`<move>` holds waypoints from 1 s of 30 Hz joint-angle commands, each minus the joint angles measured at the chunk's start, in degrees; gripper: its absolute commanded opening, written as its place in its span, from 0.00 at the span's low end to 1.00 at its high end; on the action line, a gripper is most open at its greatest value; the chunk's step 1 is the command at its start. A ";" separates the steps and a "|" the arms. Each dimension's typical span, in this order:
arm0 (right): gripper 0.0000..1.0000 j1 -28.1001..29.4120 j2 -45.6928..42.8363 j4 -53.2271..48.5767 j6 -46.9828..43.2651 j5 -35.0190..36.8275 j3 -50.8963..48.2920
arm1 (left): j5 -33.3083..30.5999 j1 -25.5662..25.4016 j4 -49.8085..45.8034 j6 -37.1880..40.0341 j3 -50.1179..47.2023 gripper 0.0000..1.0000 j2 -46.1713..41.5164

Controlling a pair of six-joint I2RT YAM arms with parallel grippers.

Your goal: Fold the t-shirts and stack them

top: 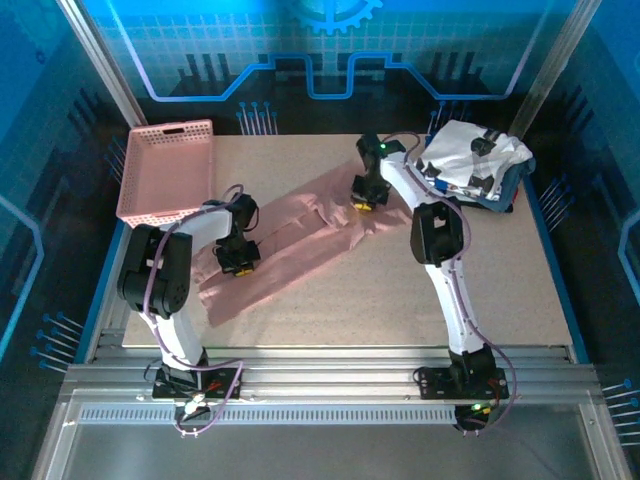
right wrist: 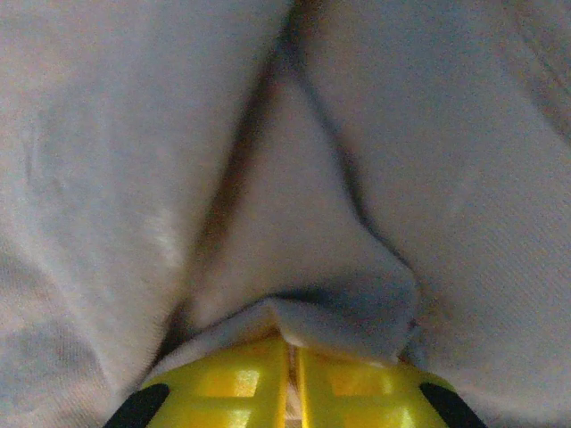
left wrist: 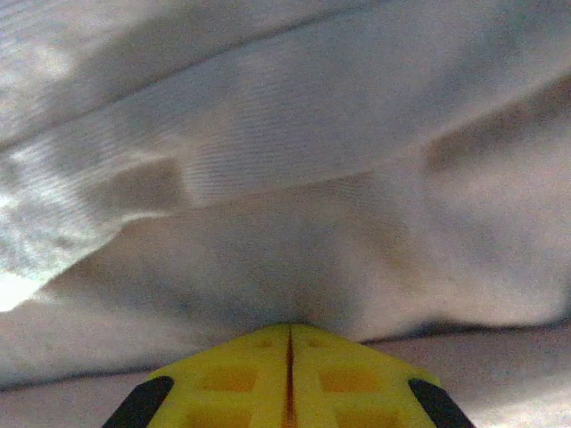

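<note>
Three shirts, one basket. Left tool and right tool each pinch the pink shirt (white shirt atop navy shirt, far-right corner); bench open near-right.

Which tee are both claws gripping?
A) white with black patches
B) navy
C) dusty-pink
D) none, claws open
C: the left claw and right claw are each shut on the dusty-pink tee stretched between them; both wrist views show its cloth pinched.
</note>
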 commanded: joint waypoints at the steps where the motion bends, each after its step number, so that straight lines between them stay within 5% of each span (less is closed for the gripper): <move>1: 0.16 -2.77 10.06 -5.56 1.64 -3.36 12.24 | 9.04 -3.50 0.23 -1.66 0.74 0.10 3.56; 6: 0.20 -5.41 8.86 14.27 7.58 -14.52 4.64 | 16.27 -10.11 2.37 -5.59 4.55 0.09 8.18; 15: 0.30 -7.89 15.44 31.63 14.92 -23.05 13.50 | 28.89 -18.38 9.94 -13.56 7.53 0.09 12.21; 22: 0.54 -7.36 15.77 46.74 14.16 -27.15 17.02 | 36.83 -24.91 21.12 -23.62 9.72 0.11 13.17; 26: 0.70 -8.32 9.96 43.80 11.78 -28.56 16.57 | 37.09 -25.43 23.65 -25.40 10.14 0.21 7.03; 30: 0.77 -8.80 -1.17 31.68 3.05 -29.36 12.83 | 35.27 -24.50 19.85 -23.22 9.27 0.45 -1.70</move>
